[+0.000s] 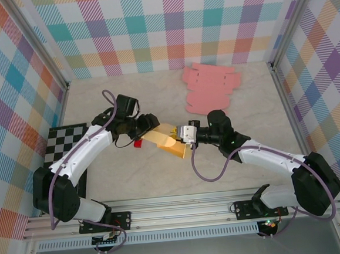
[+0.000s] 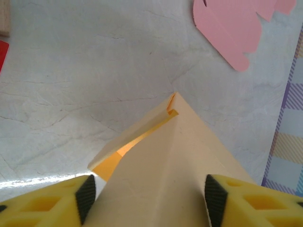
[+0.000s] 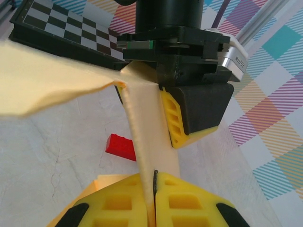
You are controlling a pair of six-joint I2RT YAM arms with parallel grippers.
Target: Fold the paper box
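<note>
The yellow paper box (image 1: pixel 166 140) hangs partly folded above the table's middle, between both arms. My left gripper (image 1: pixel 152 128) straddles its left end. In the left wrist view the box (image 2: pixel 175 170) spans the whole gap of that gripper (image 2: pixel 147 198), and both black pads (image 2: pixel 86 196) rest against its sides. My right gripper (image 1: pixel 182 141) holds the opposite end. In the right wrist view its jaws (image 3: pixel 154 194) are pinched tight on a thin upright panel of the box (image 3: pixel 147 137), and a loose flap (image 3: pixel 47 80) spreads to the left.
Flat pink paper blanks (image 1: pixel 209 87) lie at the back right. A small red brick (image 1: pixel 138 144) sits on the table just under the box. A black and white checkerboard (image 1: pixel 65 148) lies at the left. Plaid walls enclose the table.
</note>
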